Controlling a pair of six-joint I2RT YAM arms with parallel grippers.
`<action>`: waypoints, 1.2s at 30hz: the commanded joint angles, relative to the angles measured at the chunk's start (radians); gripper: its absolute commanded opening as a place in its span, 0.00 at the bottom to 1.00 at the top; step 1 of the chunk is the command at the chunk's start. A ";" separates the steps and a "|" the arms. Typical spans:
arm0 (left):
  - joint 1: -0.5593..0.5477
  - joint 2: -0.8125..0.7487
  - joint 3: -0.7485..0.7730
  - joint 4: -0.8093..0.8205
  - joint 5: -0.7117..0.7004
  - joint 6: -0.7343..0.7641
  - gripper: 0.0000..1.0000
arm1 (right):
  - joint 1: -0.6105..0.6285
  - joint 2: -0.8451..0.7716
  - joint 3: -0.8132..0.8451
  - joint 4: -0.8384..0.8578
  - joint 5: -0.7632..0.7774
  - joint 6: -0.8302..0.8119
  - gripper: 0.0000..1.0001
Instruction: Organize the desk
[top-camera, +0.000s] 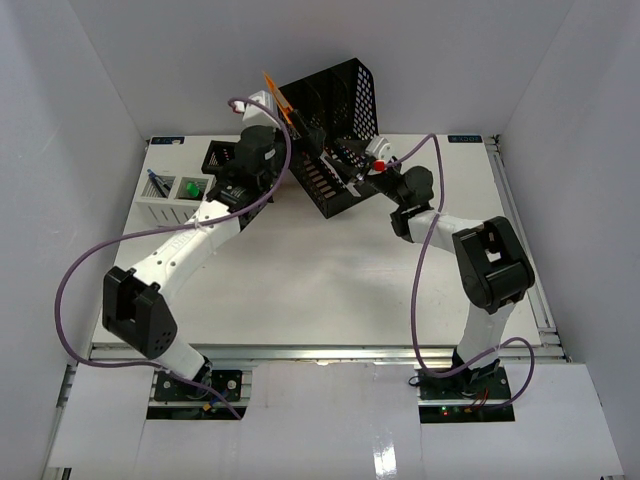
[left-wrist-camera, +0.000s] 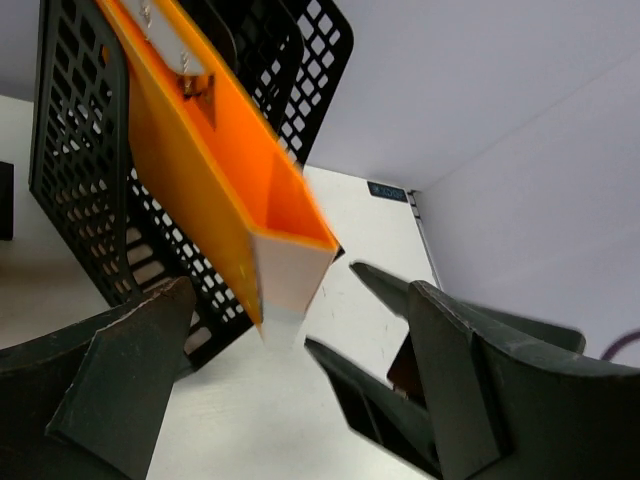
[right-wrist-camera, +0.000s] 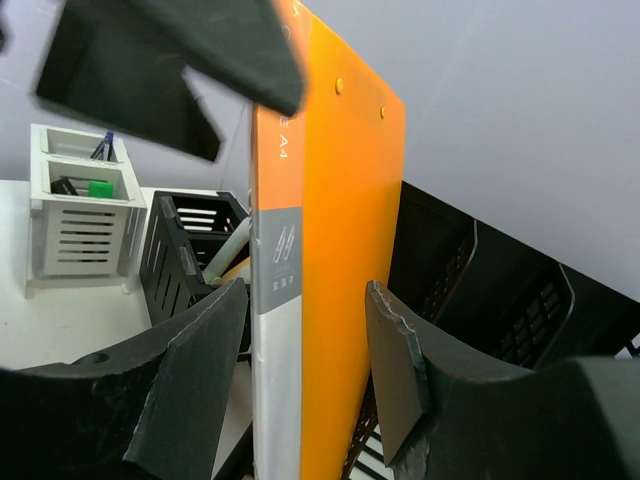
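The desk (top-camera: 330, 290) spreads out beneath the black mesh file rack (top-camera: 350, 90), which sits tilted toward the far wall. The desk is rigid and fixed and not something to lift, so the work is on what stands on it. An orange folder (top-camera: 277, 97) leans at the rack's left edge, and I cannot tell whether it is slotted into the rack. The left gripper (left-wrist-camera: 275, 310) hangs just left of the rack with its jaws spread fully wide on either side of the folder's white spine end, gripping nothing. The right gripper (right-wrist-camera: 305, 290), on the rack's right side, is short of the same folder at about half width, with nothing between its pads. The folder is probably light, with stiff covers, but smooth and apt to slide, so it is best pinched flat across both covers near the spine. A white organizer (top-camera: 170, 195) and a black pen holder (top-camera: 218, 158) stand well left of the rack
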 joint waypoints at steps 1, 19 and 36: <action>-0.035 0.092 0.216 -0.208 -0.201 0.000 0.98 | -0.003 -0.099 -0.060 0.281 0.011 -0.032 0.58; -0.043 0.344 0.660 -0.605 -0.253 -0.004 0.02 | -0.051 -0.553 -0.538 0.301 -0.004 0.068 0.62; -0.177 0.358 0.690 -0.352 -0.449 0.424 0.00 | -0.172 -0.693 -0.678 0.279 -0.041 0.238 0.61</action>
